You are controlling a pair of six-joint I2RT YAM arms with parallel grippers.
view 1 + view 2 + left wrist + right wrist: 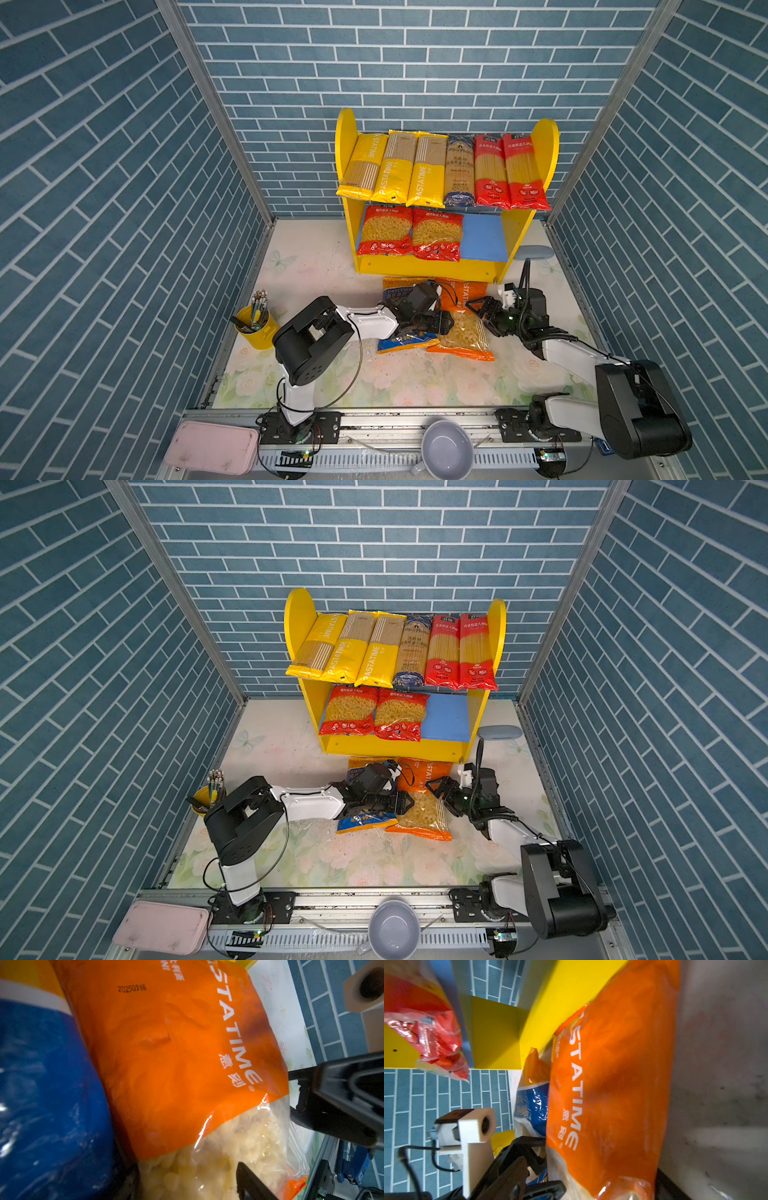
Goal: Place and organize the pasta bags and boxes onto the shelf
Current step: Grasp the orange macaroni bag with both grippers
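Left hand hides blue bag's middle.

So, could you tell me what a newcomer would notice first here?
The yellow shelf at the back stands out, with long spaghetti packs filling its upper board and two red bags on the left of its blue lower board. In front of it an orange bag and a blue bag lie, with the left gripper and right gripper at the orange one, jaws apart.
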